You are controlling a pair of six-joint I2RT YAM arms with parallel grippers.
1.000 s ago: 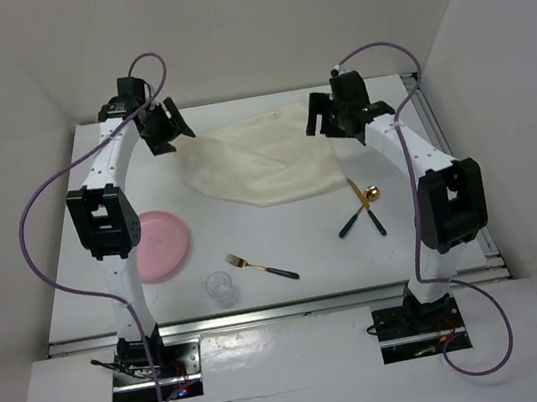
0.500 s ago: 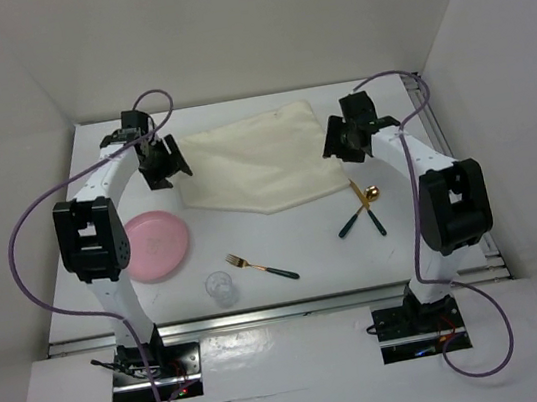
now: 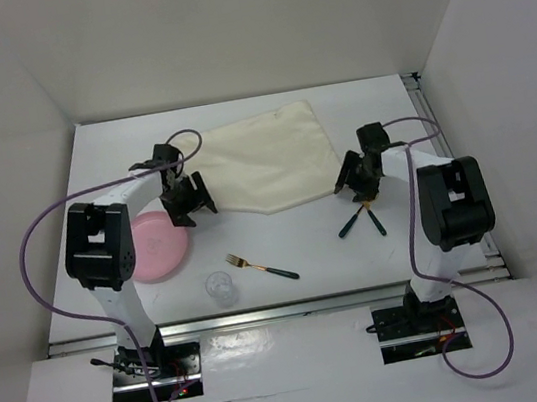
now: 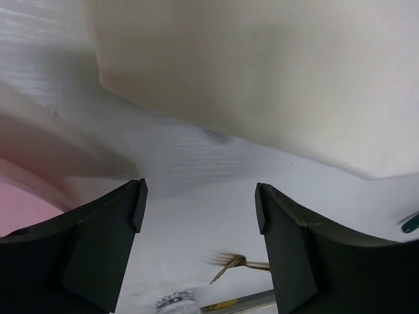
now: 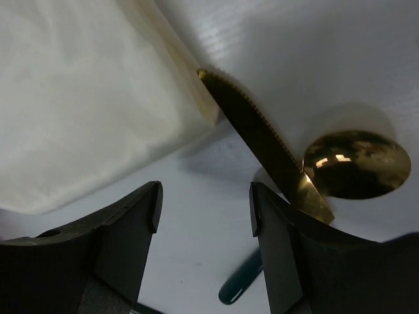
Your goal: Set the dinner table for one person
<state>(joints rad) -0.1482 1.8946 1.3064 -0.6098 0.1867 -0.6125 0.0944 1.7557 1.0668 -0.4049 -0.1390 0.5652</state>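
Dinner table (image 3: pixel 358 258) fills the floor of the white-walled booth, with metal rails on its right and near edges and both arm bases at the near edge. Cream placemat (image 3: pixel 267 156) lies flat at far centre. Left gripper (image 3: pixel 190 201) sits low over the placemat's near-left corner with its claw spread; wrist view shows bare tabletop, the gold fork and part of the clear cup between the fingers (image 4: pixel 108 242). Pink plate (image 3: pixel 159 248) is just left of it, toward the left edge. Right gripper (image 3: pixel 356 176) sits low off the placemat's near-right corner, claw also spread and gripping nothing. Under it, the gold knife (image 5: pixel 262 140) has its tip at the placemat's edge and the spoon (image 5: pixel 357 163) bowl is just beside the blade; their gold necks cross. Gold fork (image 3: pixel 261 266) and clear cup (image 3: pixel 222 289) are near the near edge, left of centre, apart from each other.
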